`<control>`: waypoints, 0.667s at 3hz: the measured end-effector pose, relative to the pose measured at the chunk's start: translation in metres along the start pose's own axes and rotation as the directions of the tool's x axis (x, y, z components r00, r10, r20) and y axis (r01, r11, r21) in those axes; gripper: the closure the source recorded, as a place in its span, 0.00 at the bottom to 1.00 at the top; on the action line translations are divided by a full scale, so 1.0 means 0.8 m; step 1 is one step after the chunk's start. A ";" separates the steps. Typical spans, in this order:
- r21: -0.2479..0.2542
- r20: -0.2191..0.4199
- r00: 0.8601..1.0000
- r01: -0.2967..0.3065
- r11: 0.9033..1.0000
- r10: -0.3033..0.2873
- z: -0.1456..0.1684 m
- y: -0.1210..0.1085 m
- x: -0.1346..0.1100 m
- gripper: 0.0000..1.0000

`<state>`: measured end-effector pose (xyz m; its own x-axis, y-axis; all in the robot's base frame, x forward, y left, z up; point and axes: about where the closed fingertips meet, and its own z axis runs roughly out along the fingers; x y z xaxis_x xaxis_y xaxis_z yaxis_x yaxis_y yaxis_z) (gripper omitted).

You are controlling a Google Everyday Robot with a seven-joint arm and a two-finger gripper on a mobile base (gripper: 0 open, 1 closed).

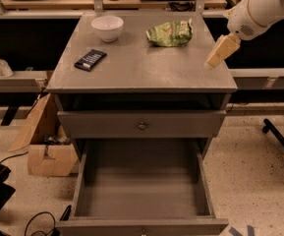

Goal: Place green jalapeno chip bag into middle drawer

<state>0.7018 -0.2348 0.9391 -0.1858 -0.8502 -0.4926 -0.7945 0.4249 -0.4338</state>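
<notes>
Hand: pale tan, at the end of a white arm coming in from the upper right; over the right edge of the counter, at about 3 o'clock from its middle; tilted, tip toward 7 o'clock.
Hand state: cannot tell whether open or closed; nothing seen in its hold.
Bag: crumpled, light green, lying on the counter at about 1 o'clock from its middle, near the back edge; at 10 o'clock from the hand and apart from it.
Bowl: white, upright, at 11 o'clock on the counter, well left of the bag.
Bar: flat, dark, lying slantwise at 9 to 10 o'clock on the counter, at 7 o'clock from the bowl and clear of it.
Drawer: pulled fully out toward 6 o'clock, low in the cabinet; bare grey floor, low side walls (the front edge partly cut off by the bottom of the view).
Shut front: above the drawer, flat, with a small round knob at its centre; a dark open slot between it and the counter.
Box: cardboard, on the floor at 9 o'clock from the cabinet, just beside it.
</notes>
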 end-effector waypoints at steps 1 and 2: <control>0.032 0.017 1.000 0.000 0.999 -0.001 0.003 -0.010 -0.006 0.00; 0.032 0.018 1.000 0.000 0.999 -0.001 0.003 -0.010 -0.006 0.00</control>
<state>0.7106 -0.2335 0.9431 -0.1750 -0.8449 -0.5054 -0.7757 0.4345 -0.4577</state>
